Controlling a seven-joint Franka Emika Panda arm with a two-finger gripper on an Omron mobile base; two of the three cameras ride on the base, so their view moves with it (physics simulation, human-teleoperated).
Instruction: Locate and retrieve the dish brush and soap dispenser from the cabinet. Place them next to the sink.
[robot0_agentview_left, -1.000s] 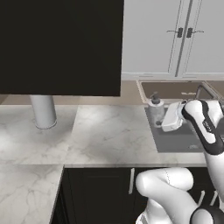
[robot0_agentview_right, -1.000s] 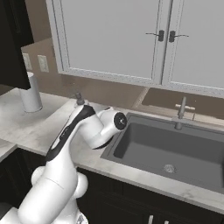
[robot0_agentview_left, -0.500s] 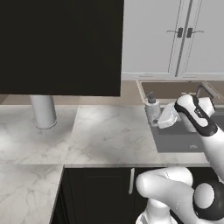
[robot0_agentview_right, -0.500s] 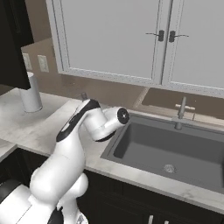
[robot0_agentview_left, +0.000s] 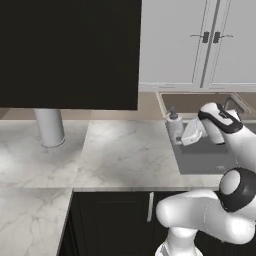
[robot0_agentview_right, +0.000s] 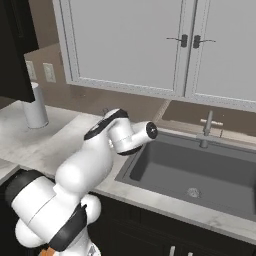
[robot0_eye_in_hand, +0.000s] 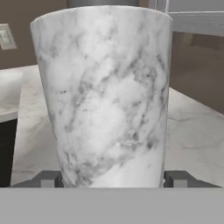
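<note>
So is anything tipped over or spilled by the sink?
No, nothing stands out. The soap dispenser is held upright near the sink's left edge, between the closed fingers of the tool. No spill shows.

The arm (robot0_agentview_right: 75, 175) is glossy white with rounded, bulbous links. Black bands ring its joints. A dark round cap sits on one joint (robot0_agentview_right: 151, 131).

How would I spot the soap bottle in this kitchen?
Find the grey sink basin in the white marble counter. Near its left rim the gripper holds a small white marbled soap dispenser with a dark pump top, unlike the taller plain grey cylinder further left.
</note>
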